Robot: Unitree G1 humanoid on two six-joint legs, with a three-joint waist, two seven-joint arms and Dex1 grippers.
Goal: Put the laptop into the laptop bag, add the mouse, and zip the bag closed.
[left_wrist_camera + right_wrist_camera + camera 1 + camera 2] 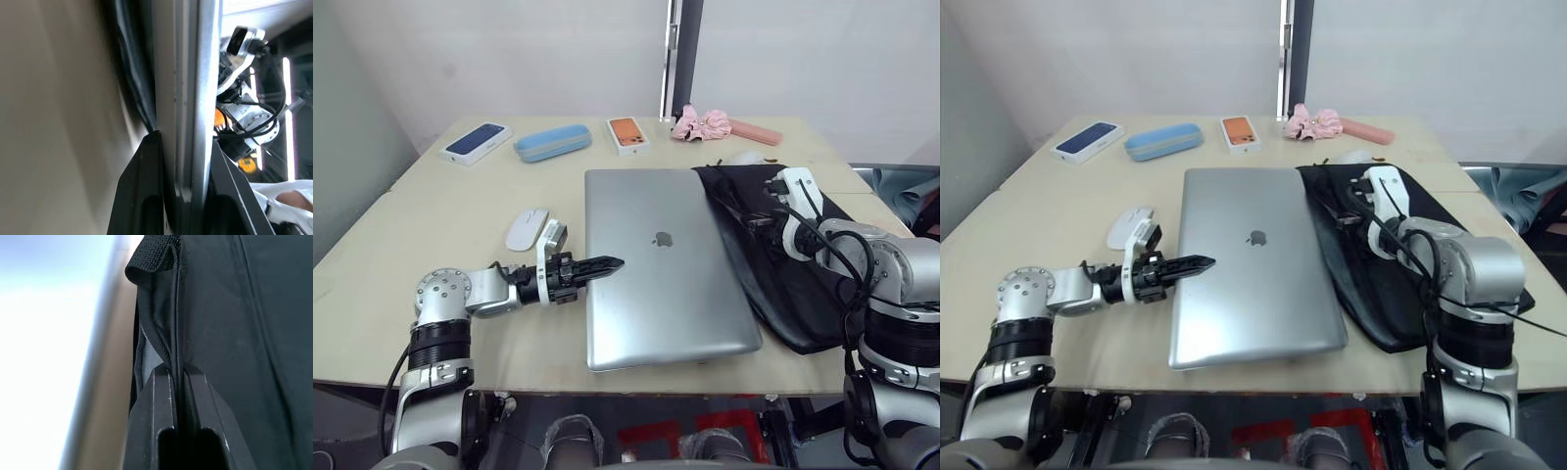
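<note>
Step in hand: laptop (664, 264) into laptop bag (783, 264); laptop held up off table (431, 206), left of bag; left claw (607, 264) clamps its left edge, right claw (178, 377) pinches bag's edge; next: judge bag mouth held open, laptop slid right

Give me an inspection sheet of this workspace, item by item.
Surface: beige wooden table.
Job's things: silver-grey laptop held up off the table, closed; black fabric laptop bag beside it; white oval mouse apart.
Clutter: two phone boxes, blue case, pink scrunchie.
Grippers: left gripper clamps the laptop's edge; right gripper pinches the bag's edge.
Cables: black cable on the right arm.
Surroundings: white wall.
</note>
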